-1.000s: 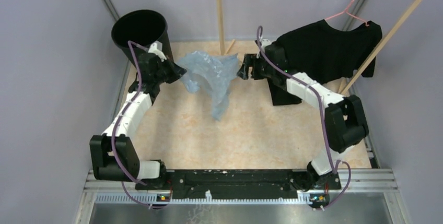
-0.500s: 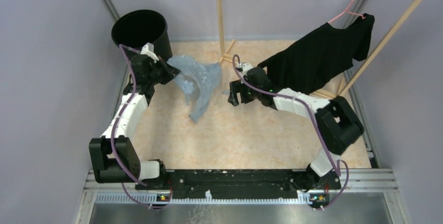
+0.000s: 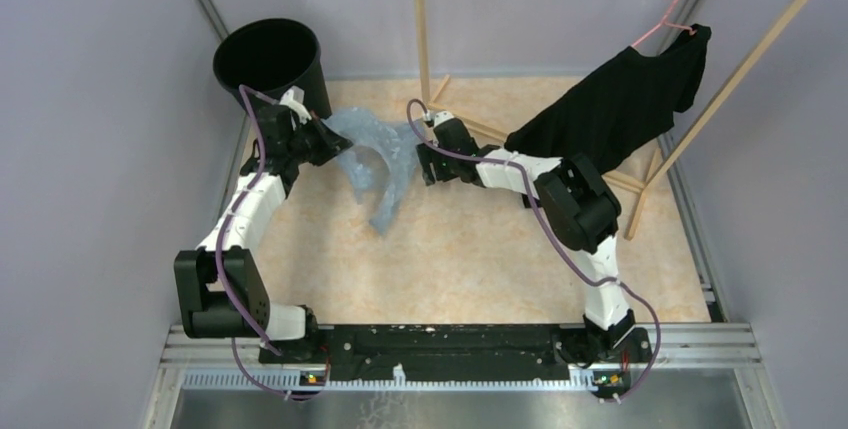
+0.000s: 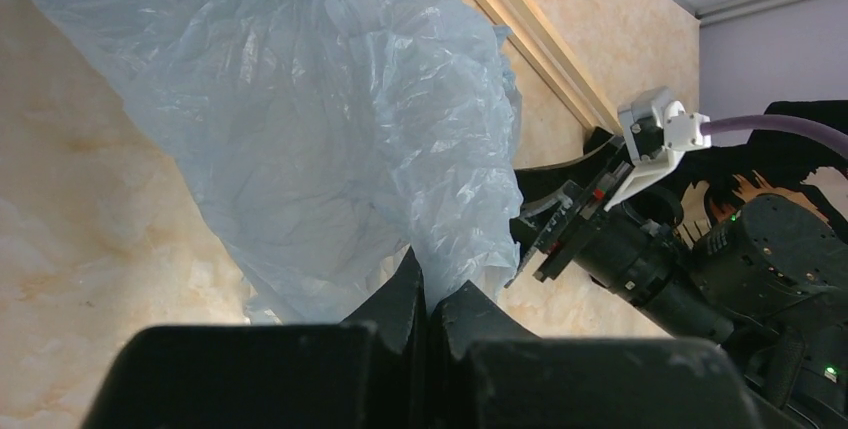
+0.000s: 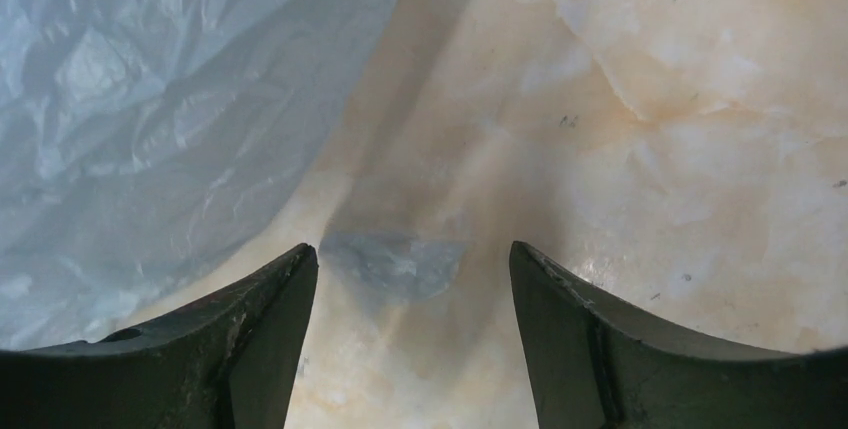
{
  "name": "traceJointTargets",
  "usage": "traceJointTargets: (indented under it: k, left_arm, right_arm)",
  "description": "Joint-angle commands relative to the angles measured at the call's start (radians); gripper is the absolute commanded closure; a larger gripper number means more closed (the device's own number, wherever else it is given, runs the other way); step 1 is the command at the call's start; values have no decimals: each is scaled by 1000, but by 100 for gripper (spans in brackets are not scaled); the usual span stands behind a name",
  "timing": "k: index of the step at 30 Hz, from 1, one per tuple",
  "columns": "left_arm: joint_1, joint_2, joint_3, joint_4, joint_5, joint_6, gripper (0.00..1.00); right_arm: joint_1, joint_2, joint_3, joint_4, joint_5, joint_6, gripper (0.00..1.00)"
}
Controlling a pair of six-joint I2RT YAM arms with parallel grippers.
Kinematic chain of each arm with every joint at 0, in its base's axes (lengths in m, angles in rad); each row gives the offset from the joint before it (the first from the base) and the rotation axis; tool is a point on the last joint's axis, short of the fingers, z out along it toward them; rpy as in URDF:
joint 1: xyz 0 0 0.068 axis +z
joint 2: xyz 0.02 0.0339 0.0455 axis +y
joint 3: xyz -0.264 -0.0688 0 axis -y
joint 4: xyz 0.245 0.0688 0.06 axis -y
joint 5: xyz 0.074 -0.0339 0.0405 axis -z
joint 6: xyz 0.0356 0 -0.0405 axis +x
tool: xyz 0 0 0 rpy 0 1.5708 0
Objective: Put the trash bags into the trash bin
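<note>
The trash bag point(image 3: 378, 154), a wrinkled pale blue film, hangs from my left gripper point(image 3: 326, 139) and trails down to the floor. In the left wrist view the left gripper point(image 4: 430, 279) is shut on a pinched fold of the trash bag point(image 4: 300, 99). The black round trash bin point(image 3: 312, 89) stands just behind and left of that gripper, mouth open. My right gripper point(image 3: 425, 164) sits to the right of the bag, apart from it. In the right wrist view the right gripper point(image 5: 412, 249) is open over the floor, with the trash bag point(image 5: 130, 99) at upper left.
A wooden clothes rack point(image 3: 422, 19) stands at the back. A black T-shirt point(image 3: 610, 109) hangs from it on a pink hanger, above the right arm. Purple walls close in on both sides. The rack's base rails point(image 4: 540, 44) lie on the floor beyond the bag.
The left gripper has barely moved, still holding the bag close to the bin. The right arm has swung left and lower, following the bag. The T-shirt has shifted on its hanger.
</note>
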Motion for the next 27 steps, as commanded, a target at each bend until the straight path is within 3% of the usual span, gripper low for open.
traceJointTargets:
  k: [1, 4, 7, 10, 17, 27]
  left_arm:
    - [4, -10, 39, 21, 33, 13, 100]
    - [4, -15, 39, 22, 35, 12, 100]
    - [4, -18, 39, 22, 32, 14, 100]
    - [4, -20, 39, 23, 36, 14, 100]
    - [3, -10, 38, 37, 75, 9, 100]
    - [-56, 7, 64, 117, 274, 38, 100]
  right_arm:
    - [33, 51, 63, -44, 94, -32, 33]
    - [56, 70, 68, -73, 144, -48, 43]
    - [84, 69, 53, -91, 192, -60, 45]
    - [94, 48, 17, -91, 210, -46, 57]
    - [92, -56, -77, -26, 190, -25, 100]
    - [114, -451, -274, 113, -13, 19, 100]
